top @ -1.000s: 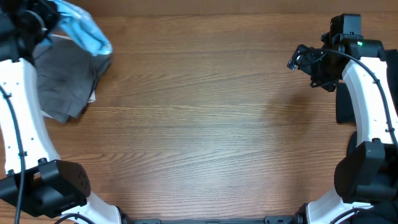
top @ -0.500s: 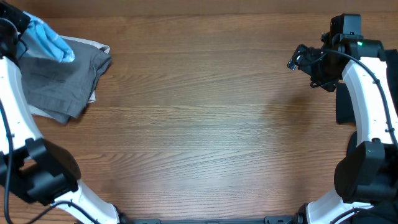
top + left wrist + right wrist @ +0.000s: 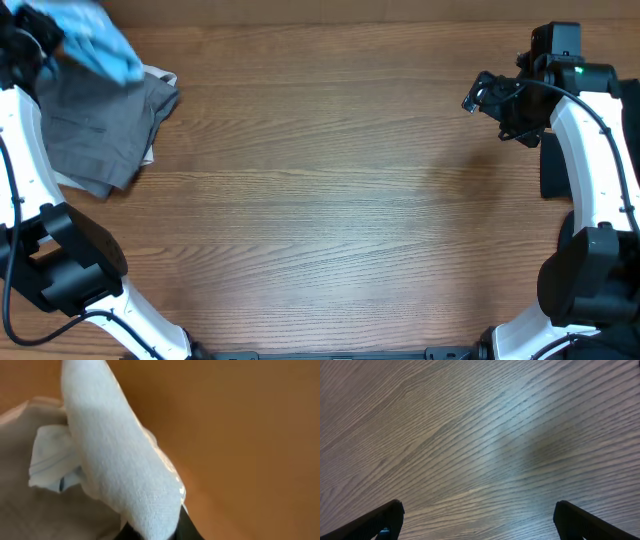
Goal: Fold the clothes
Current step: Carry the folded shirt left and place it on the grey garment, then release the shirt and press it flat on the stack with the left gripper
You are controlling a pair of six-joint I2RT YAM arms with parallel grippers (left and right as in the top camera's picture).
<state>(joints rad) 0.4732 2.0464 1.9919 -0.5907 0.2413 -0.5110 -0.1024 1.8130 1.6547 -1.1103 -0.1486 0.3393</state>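
T-shirt [image 3: 100, 45] bunched at table's [image 3: 330, 200] far-left corner
Left gripper [image 3: 45, 42] pinches it above a grey garment [image 3: 95, 125]; right gripper [image 3: 477, 512], jaws spread, near right edge

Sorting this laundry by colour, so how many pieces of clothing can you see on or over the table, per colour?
Light blue garment: 1
Grey garment on the table: 1
Whitish layer edging out under the grey: 1, possibly not a separate piece
Black cloth by the right arm: at least 1
Total: at least 3
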